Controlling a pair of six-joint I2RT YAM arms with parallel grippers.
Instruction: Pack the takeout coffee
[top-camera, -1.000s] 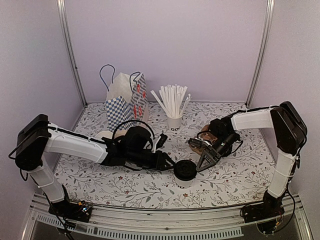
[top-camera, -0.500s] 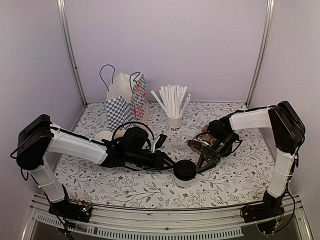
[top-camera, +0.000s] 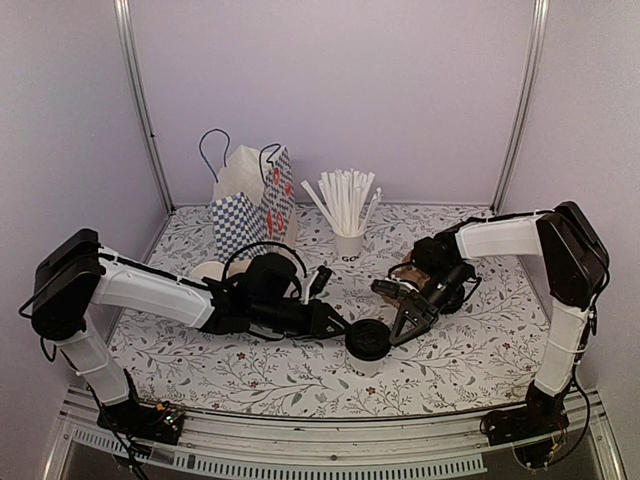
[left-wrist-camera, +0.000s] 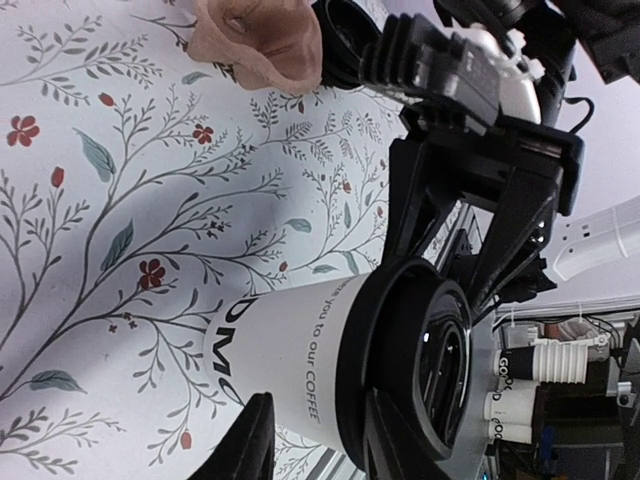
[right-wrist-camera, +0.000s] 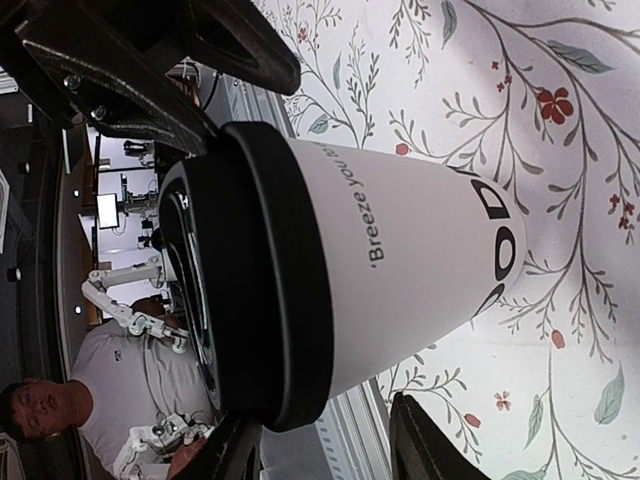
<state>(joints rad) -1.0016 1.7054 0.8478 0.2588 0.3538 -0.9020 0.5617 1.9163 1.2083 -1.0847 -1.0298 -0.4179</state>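
Currently the step in hand reads as the approach to the grasp: nothing is gripped and nothing is packed.

1. At the far left corner of the worktop stands the checked paper bag, the likely destination. It is well apart from the coffee.
2. The left arm reaches in low from the left edge. The left gripper sits just beside the takeout coffee, its fingers spread and holding nothing.
3. The takeout coffee stands upright near the near edge, about midway along it, with its black lid seated.
4. The right gripper faces the cup from the other side, fingers likewise spread. The cup lies between the two grippers.
5. Behind the right gripper lies a crumpled brown item. The straw cup stands toward the far edge.

The next move calls for one gripper to close on the cup wall below the lid, lightly enough not to crush the paper, then to carry it upright to the bag.

Limits of view:
- Both wrist views show the fingertips at the bottom edge, but contact with the cup cannot be confirmed.
- How wide the bag's mouth stands open cannot be judged.
- The lid hides the cup's contents.
- The brown item cannot be identified.
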